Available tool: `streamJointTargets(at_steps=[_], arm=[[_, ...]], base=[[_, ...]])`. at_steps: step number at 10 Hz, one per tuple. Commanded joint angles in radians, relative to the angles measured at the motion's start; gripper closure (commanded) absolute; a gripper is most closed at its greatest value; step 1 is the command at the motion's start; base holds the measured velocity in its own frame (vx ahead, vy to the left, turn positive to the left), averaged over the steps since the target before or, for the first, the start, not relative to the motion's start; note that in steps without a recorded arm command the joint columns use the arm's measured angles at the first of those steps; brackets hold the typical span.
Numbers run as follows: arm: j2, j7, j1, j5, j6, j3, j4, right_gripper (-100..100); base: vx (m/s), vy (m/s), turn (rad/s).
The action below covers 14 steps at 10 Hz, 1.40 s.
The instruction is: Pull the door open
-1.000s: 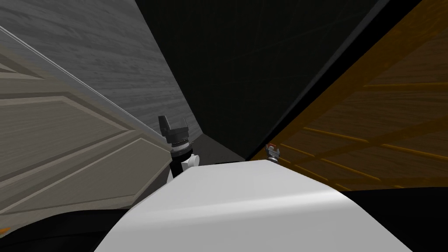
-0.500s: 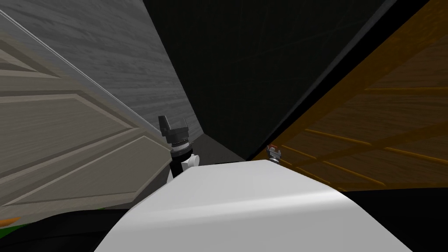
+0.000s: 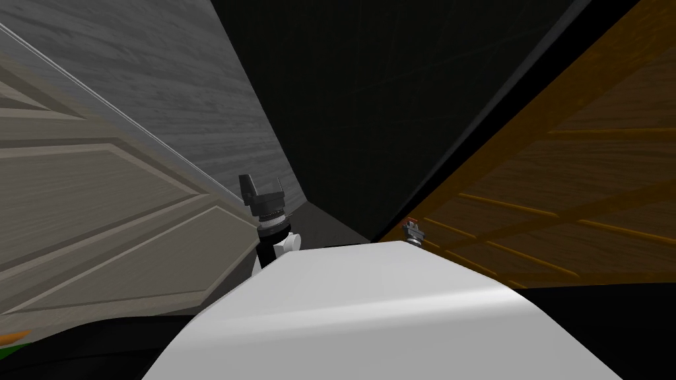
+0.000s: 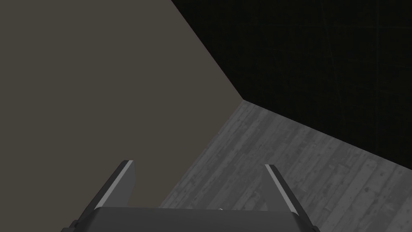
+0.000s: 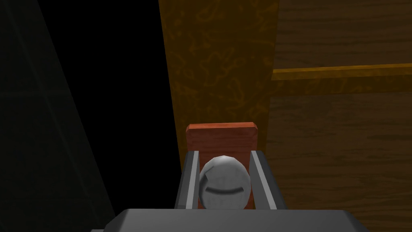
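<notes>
A brown wooden panelled door (image 3: 568,191) stands at my right. Its round grey knob (image 5: 224,183) sits on a red-brown plate (image 5: 221,135) by the door's edge. My right gripper (image 5: 225,153) has its two fingers pressed against the knob's sides, shut on it; in the head view that gripper (image 3: 413,229) is small against the door's edge. My left gripper (image 4: 198,164) is open with nothing between its fingers, held up in front of me beside a pale panelled surface (image 3: 99,218).
A black area (image 3: 396,99) lies ahead between the brown door and the grey plank floor (image 3: 198,99). The pale panelled surface is close on my left, the door close on my right. The left wrist view shows a flat grey-brown wall (image 4: 100,80).
The right gripper's fingers have drawn in around the knob. The head's picture has shifted slightly; the left arm has not moved.
</notes>
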Motion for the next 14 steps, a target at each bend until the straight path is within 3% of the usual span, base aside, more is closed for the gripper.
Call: streamJointTargets(at_steps=[1, 3, 11, 12, 14], arm=[[0.001, 0.001, -0.002, 0.0, 0.009, 0.002, 0.003, 100], [-0.005, -0.011, 0.007, 0.012, -0.001, 0.018, -0.007, 100], [-0.032, -0.069, 0.042, 0.07, -0.008, 0.109, -0.041, 100], [-0.037, -0.068, 0.029, 0.067, -0.019, 0.1, -0.037, 100], [-0.046, -0.089, 0.045, 0.088, -0.028, 0.134, -0.048, 100]], base=[[0.0, 0.0, 0.0], [-0.07, 0.008, 0.022], [-0.215, 0.029, 0.063], [-0.097, 0.022, 0.019], [-0.194, 0.015, 0.057]])
